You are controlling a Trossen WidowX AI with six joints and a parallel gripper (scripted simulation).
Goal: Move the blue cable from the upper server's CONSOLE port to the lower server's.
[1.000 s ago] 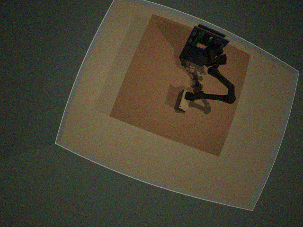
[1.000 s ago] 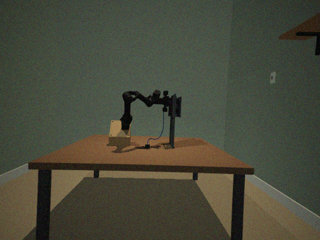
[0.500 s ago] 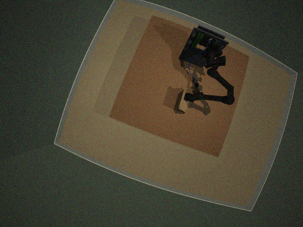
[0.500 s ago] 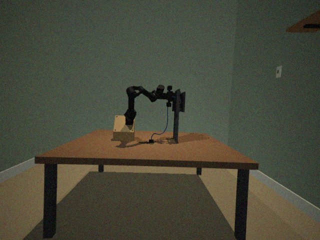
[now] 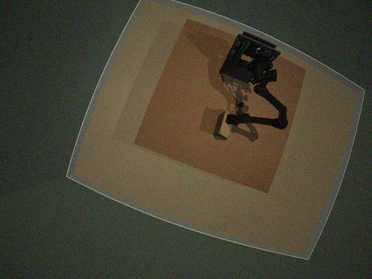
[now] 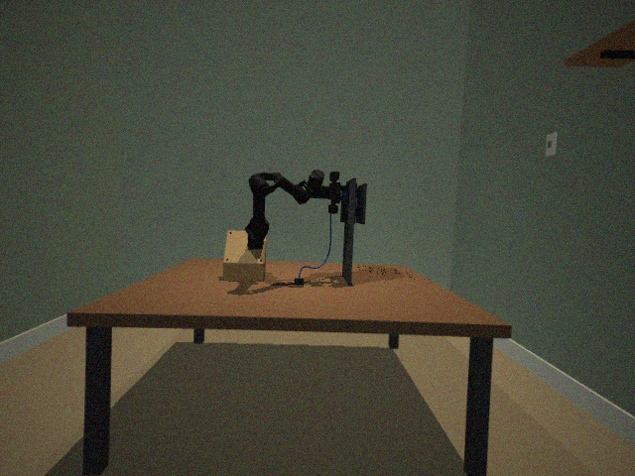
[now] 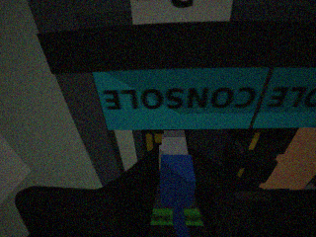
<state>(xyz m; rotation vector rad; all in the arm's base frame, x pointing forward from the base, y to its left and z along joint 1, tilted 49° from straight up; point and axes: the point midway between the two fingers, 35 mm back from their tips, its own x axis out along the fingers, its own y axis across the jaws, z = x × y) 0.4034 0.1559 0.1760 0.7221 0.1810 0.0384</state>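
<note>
The blue plug [image 7: 178,178] shows in the wrist view with its cable leading down from it. My gripper [image 7: 173,153] [image 6: 342,193] is shut on the plug, a dark finger on each side. The plug's clear front end is at the port opening below the teal CONSOLE label [image 7: 180,99], which appears upside down. How deep the plug sits and the state of its tab cannot be seen. The dark rack [image 5: 232,69] [image 6: 348,256] holds the servers upright. Which server this is cannot be read from the wrist view. The blue cable [image 6: 329,235] hangs below the gripper.
The cable runs down to a small black block [image 5: 239,104] [image 6: 299,281] on the table [image 5: 192,150] [image 6: 287,301]. The arm stands at a pale wooden block [image 5: 224,129] [image 6: 240,269]. A second CONSOLE label [image 7: 296,99] and an orange part [image 7: 296,158] are to the right in the wrist view.
</note>
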